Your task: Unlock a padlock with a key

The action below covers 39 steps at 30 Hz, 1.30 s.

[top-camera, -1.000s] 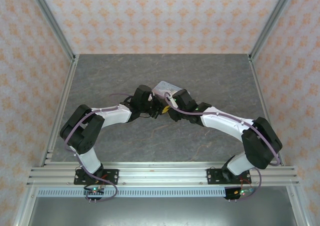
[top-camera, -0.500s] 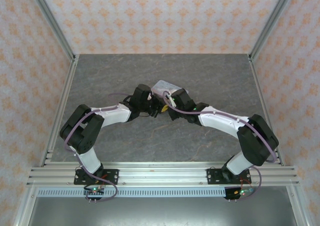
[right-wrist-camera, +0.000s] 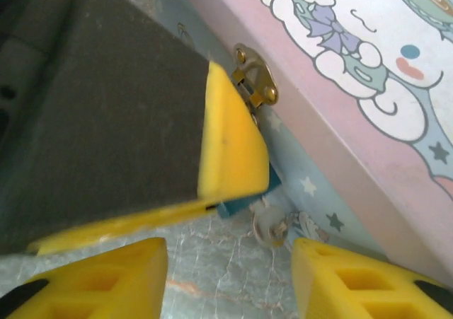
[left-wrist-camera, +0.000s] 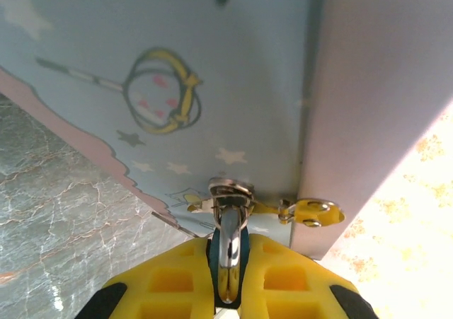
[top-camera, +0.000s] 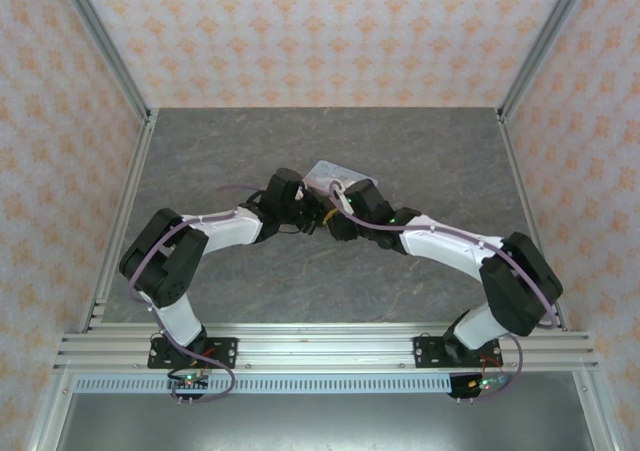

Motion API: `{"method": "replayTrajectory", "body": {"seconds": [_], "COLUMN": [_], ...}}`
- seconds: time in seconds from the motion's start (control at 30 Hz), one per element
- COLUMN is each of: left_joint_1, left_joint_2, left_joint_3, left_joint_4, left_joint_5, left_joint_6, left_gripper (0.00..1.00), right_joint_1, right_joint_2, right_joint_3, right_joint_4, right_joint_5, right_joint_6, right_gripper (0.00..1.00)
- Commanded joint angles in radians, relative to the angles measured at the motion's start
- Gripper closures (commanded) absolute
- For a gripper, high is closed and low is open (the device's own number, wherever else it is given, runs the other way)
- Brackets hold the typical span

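In the left wrist view my left gripper (left-wrist-camera: 228,276) is shut on the padlock (left-wrist-camera: 228,259). Its dark blue-green body sits between the yellow fingers, and its shiny shackle (left-wrist-camera: 229,220) passes through the hasp of the pastel-blue tin (left-wrist-camera: 177,64). In the right wrist view my right gripper (right-wrist-camera: 230,266) is open just in front of the padlock (right-wrist-camera: 248,197). The small silvery key (right-wrist-camera: 272,227) sits between its fingers beside the lock body, against the tin's wall; whether it is in the keyhole I cannot tell. Both grippers (top-camera: 312,219) (top-camera: 332,217) meet at the tin (top-camera: 330,175).
The tin's pink cartoon-printed lid (right-wrist-camera: 354,71) and gold clasp (right-wrist-camera: 256,78) lie just behind the lock. A gold hinge tab (left-wrist-camera: 311,211) sticks out at the tin's corner. Grey marbled table (top-camera: 420,151) spreads around; frame posts and patterned walls bound it.
My right gripper has edged left, closer to my left gripper and the padlock. The left arm holds still.
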<state>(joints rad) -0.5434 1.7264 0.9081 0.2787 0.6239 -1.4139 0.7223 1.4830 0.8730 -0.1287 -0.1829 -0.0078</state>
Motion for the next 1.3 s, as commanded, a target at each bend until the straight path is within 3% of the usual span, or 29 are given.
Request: {"method": "replayTrajectory", "body": {"seconds": [0.0, 0.27, 0.37, 0.67, 0.9, 1.0, 1.27], "left_joint_1": [-0.011, -0.011, -0.01, -0.01, 0.0, 0.013, 0.044], "left_joint_2": [0.008, 0.032, 0.032, -0.025, -0.125, -0.185, -0.255], "left_joint_3": [-0.011, -0.053, -0.057, -0.049, -0.056, -0.052, 0.008], "left_joint_4": [-0.029, -0.061, -0.086, -0.195, -0.318, -0.394, -0.532], "left_joint_5": [0.002, -0.033, -0.043, -0.073, -0.136, -0.187, -0.26], "left_joint_6": [0.057, 0.149, 0.189, 0.266, 0.307, 0.336, 0.4], "left_gripper": [0.97, 0.91, 0.84, 0.42, 0.2, 0.03, 0.0], "right_joint_1": [-0.013, -0.027, -0.03, -0.029, -0.03, -0.03, -0.072], "right_joint_2": [-0.082, -0.182, -0.191, -0.169, -0.135, -0.095, 0.043], "right_joint_3": [-0.073, -0.207, -0.239, -0.338, -0.336, -0.319, -0.226], "right_joint_4": [0.017, 0.121, 0.178, 0.396, 0.427, 0.445, 0.483], "right_joint_5": [-0.031, -0.114, -0.141, -0.18, -0.163, -0.166, -0.192], "right_joint_6": [0.117, 0.361, 0.454, 0.665, 0.696, 0.703, 0.704], "right_gripper": [0.47, 0.41, 0.4, 0.36, 0.35, 0.34, 0.35]}}
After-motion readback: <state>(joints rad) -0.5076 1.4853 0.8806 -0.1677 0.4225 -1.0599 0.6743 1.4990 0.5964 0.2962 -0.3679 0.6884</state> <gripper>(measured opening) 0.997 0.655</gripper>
